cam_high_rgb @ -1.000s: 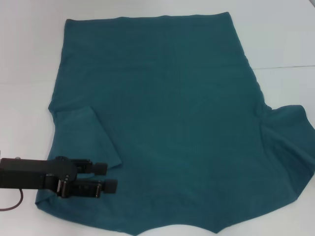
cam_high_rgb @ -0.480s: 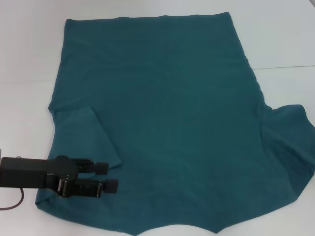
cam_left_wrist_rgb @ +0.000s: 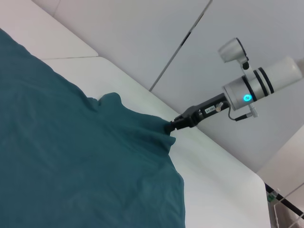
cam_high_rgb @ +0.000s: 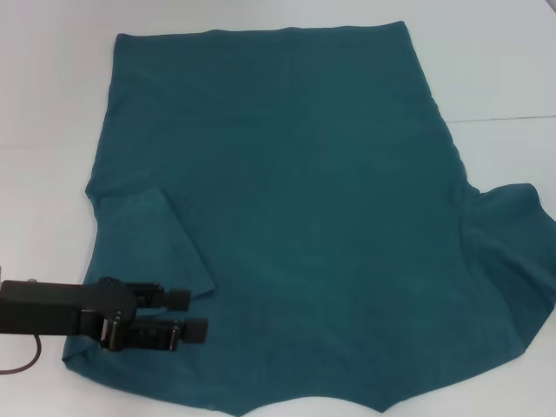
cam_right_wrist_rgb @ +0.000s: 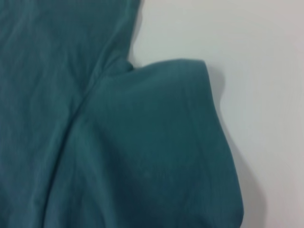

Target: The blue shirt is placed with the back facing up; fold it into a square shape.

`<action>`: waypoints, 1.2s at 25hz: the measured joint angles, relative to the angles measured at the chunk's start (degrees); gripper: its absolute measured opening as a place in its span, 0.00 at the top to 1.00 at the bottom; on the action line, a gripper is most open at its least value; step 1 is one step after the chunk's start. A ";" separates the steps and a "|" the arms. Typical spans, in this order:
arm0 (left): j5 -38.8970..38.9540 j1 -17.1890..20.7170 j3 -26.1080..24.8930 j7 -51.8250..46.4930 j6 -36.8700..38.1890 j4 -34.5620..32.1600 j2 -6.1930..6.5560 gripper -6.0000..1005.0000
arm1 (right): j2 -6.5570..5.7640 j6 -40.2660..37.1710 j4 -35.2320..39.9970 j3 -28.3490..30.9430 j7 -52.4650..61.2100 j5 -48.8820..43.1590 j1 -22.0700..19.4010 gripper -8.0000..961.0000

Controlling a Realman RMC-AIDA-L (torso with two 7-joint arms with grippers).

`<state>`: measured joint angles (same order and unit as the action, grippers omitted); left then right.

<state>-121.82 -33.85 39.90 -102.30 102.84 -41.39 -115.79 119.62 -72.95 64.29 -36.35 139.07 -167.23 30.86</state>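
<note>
Blue shirt [cam_high_rgb: 295, 217] spread flat on white tabletop [cam_high_rgb: 52, 104], plain side up, left sleeve folded inward. Left gripper [cam_high_rgb: 193, 314] well above the shirt's near left corner, fingers spread, nothing between them. Right gripper [cam_left_wrist_rgb: 170, 127] at right sleeve edge; grip state unclear.

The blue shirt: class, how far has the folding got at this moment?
Early stage. Done: on the blue shirt, the sleeve on the robot's left lies folded in over the body. In hand: the left gripper sits open, well above that corner; the right gripper is at the opposite sleeve. Left: that sleeve spreads outward, and no square yet.
</note>
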 joint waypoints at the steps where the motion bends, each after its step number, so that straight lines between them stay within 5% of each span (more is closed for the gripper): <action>1: 0.00 0.03 0.00 0.00 0.00 0.00 -0.03 0.21 | 0.09 0.01 0.46 -0.06 -0.21 0.27 0.00 0.94; 30: 0.09 1.43 -0.58 0.23 -0.19 0.00 -0.14 0.21 | 0.71 -1.67 22.48 -39.09 10.13 10.69 -5.23 0.95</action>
<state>-121.72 -32.42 39.32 -102.07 102.64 -41.40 -115.93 120.33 -74.62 86.78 -75.45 149.21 -156.54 25.62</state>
